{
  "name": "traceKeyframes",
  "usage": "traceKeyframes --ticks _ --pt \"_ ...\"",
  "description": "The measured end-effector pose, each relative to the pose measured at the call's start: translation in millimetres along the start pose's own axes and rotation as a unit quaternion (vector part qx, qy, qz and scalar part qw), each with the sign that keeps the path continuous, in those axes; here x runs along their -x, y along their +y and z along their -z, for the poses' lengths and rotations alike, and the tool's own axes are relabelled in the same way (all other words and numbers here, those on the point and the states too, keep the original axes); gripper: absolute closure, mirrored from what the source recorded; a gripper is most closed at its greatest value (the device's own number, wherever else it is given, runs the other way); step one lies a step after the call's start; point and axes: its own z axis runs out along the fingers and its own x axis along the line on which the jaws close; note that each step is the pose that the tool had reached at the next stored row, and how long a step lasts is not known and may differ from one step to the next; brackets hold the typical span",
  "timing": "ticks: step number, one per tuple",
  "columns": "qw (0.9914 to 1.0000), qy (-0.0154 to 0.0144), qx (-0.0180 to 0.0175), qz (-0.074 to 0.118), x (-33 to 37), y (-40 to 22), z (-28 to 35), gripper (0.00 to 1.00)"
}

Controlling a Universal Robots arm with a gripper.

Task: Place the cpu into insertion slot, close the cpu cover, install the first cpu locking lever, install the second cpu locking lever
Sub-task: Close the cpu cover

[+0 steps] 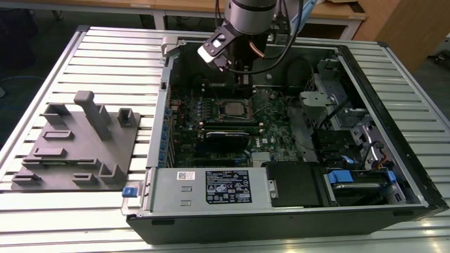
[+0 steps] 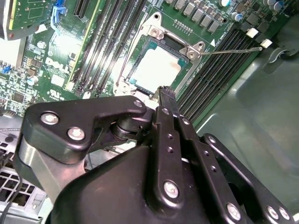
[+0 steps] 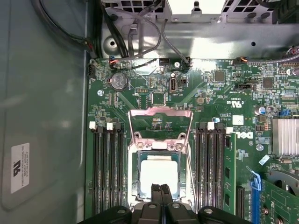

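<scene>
The cpu (image 3: pixel 159 171) lies flat in the insertion slot (image 3: pixel 135 186), its pale metal face (image 2: pixel 156 70) showing in both wrist views. The cpu cover (image 3: pixel 161 122) is swung open past the slot's far edge, and the board shows through its cut-out. A thin wire locking lever (image 2: pixel 233 50) sticks out sideways from one socket corner. My gripper (image 3: pixel 161 189) is shut with nothing between its fingers, hovering over the near edge of the cpu (image 2: pixel 166 93). In the exterior view the arm (image 1: pixel 243 21) reaches down into the open computer case above the slot (image 1: pixel 235 108).
Long black memory slots (image 3: pixel 107 172) flank the socket on both sides. The case walls (image 1: pixel 393 121) ring the board, with a power supply (image 1: pixel 211 187) at the front and drive bays (image 1: pixel 351 132) on the exterior view's right. A grey fixture plate (image 1: pixel 77 142) sits on the exterior view's left.
</scene>
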Motion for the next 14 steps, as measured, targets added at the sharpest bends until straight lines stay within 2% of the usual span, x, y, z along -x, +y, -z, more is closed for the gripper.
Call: traceKeyframes --ticks 5,14 --pt "1.00000 0.0000 0.0000 0.000 -0.2 0.1 2.8 0.89" --pt "1.00000 0.0000 0.0000 0.000 -0.1 0.3 3.3 0.89"
